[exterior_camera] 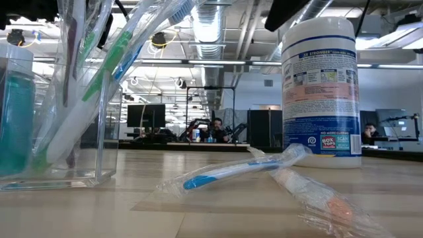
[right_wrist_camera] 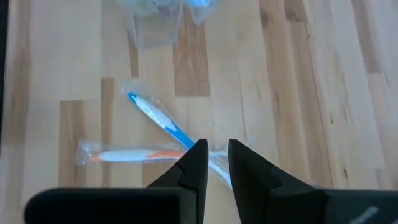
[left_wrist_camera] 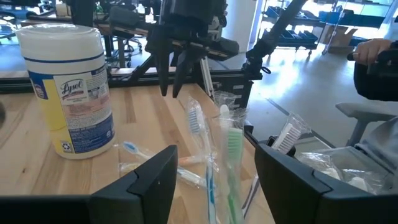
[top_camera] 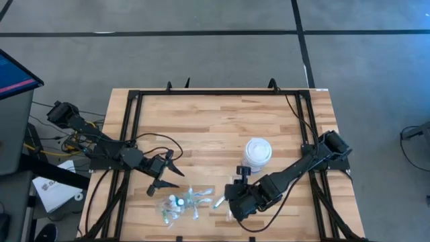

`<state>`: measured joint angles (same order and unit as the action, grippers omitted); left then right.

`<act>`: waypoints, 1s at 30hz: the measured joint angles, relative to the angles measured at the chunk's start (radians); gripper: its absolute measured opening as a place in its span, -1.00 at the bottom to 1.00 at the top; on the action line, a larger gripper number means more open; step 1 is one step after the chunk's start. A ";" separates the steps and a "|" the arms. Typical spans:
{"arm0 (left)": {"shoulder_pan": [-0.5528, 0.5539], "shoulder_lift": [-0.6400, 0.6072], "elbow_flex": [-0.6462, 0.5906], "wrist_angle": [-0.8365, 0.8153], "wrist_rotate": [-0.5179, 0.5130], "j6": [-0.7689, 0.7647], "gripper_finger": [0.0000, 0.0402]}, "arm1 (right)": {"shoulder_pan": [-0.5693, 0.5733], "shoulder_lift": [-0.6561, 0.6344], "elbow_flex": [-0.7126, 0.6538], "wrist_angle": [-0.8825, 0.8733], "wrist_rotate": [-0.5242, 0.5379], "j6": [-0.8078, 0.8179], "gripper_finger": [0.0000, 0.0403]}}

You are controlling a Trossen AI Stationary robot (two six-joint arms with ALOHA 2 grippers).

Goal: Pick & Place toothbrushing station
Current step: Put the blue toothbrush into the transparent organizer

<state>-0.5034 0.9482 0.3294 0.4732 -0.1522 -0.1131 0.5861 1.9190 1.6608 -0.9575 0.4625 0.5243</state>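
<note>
Several pale toothbrushes with blue and green accents stand upright in a clear holder [top_camera: 180,202] [exterior_camera: 66,132] near the table's near edge, with a small blue bottle [exterior_camera: 16,119] beside them. They also show in the left wrist view [left_wrist_camera: 217,155]. Two wrapped toothbrushes lie flat on the table, one blue [right_wrist_camera: 158,118] [exterior_camera: 231,170] and one orange [right_wrist_camera: 130,154] [exterior_camera: 320,198]. My left gripper [top_camera: 168,178] [left_wrist_camera: 214,180] is open just behind the holder and touches nothing. My right gripper [top_camera: 232,202] [right_wrist_camera: 216,155] hovers over the blue toothbrush's head end with only a narrow gap between its fingers.
A white wipes canister [top_camera: 257,151] [left_wrist_camera: 68,93] stands behind the wrapped toothbrushes, right of centre. Crinkly clear plastic [left_wrist_camera: 326,165] lies beside the holder. A black frame [top_camera: 201,93] runs along the table's far edge and sides. People sit in the room beyond.
</note>
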 joint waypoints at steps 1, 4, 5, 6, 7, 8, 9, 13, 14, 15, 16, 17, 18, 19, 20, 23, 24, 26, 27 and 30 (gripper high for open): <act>0.000 0.000 0.000 0.000 0.000 0.000 0.04 | 0.000 0.000 0.000 -0.009 0.000 0.000 -0.73; 0.000 0.000 0.000 0.000 0.000 0.000 0.04 | -0.001 0.000 -0.003 -0.030 0.000 0.000 -0.73; 0.000 0.000 0.000 0.000 0.000 0.000 0.04 | -0.003 0.000 -0.010 -0.026 0.001 0.000 -0.73; 0.000 0.000 0.000 0.000 0.000 0.000 0.04 | -0.007 0.000 -0.020 -0.022 0.001 0.000 -0.73; 0.000 0.000 0.000 0.000 0.000 0.000 0.04 | -0.009 0.000 -0.033 -0.021 0.000 0.000 -0.73; 0.000 0.000 0.000 0.000 0.000 0.000 0.04 | -0.011 0.000 -0.048 -0.021 -0.002 0.000 -0.73; 0.000 0.000 0.000 0.000 0.000 0.000 0.04 | -0.014 0.000 -0.065 -0.014 -0.003 0.000 -0.73; 0.000 0.000 0.000 0.000 0.000 0.000 0.04 | -0.036 0.001 -0.132 0.055 -0.031 -0.015 -0.73; 0.000 0.000 0.000 0.000 0.000 0.000 0.04 | -0.040 0.001 -0.146 0.080 -0.039 -0.029 -0.73; 0.000 0.000 0.000 0.002 0.000 0.001 0.04 | -0.045 0.001 -0.157 0.091 -0.046 -0.044 -0.73; 0.000 0.000 0.000 0.002 0.000 0.000 0.04 | -0.049 0.001 -0.165 0.089 -0.047 -0.056 -0.73; 0.000 0.000 0.000 0.003 0.000 0.000 0.04 | -0.054 0.001 -0.172 0.089 -0.048 -0.063 -0.73; 0.000 0.000 0.000 0.004 0.000 0.000 0.04 | -0.058 0.001 -0.179 0.100 -0.053 -0.069 -0.73; 0.000 0.000 0.000 0.005 0.000 0.000 0.04 | -0.064 0.000 -0.188 0.116 -0.071 -0.076 -0.73; 0.000 0.000 0.000 0.006 0.000 0.000 0.04 | -0.070 0.000 -0.200 0.129 -0.079 -0.081 -0.73; 0.000 0.000 0.000 0.006 0.000 0.000 0.04 | -0.083 0.002 -0.221 0.147 -0.112 -0.090 -0.70; 0.000 0.000 0.000 0.006 0.000 0.000 0.04 | -0.089 0.000 -0.227 0.156 -0.126 -0.090 -0.67; 0.000 0.000 0.000 0.006 0.000 0.000 0.04 | -0.097 0.001 -0.235 0.158 -0.149 -0.090 -0.61; 0.000 0.000 0.000 0.006 0.000 0.000 0.04 | -0.102 0.001 -0.240 0.161 -0.157 -0.090 -0.57; 0.000 0.000 0.000 0.007 0.000 0.000 0.04 | -0.113 0.001 -0.243 0.168 -0.164 -0.092 -0.45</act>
<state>-0.5034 0.9485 0.3298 0.4800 -0.1524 -0.1131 0.4732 1.9198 1.4181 -0.7899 0.2985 0.4319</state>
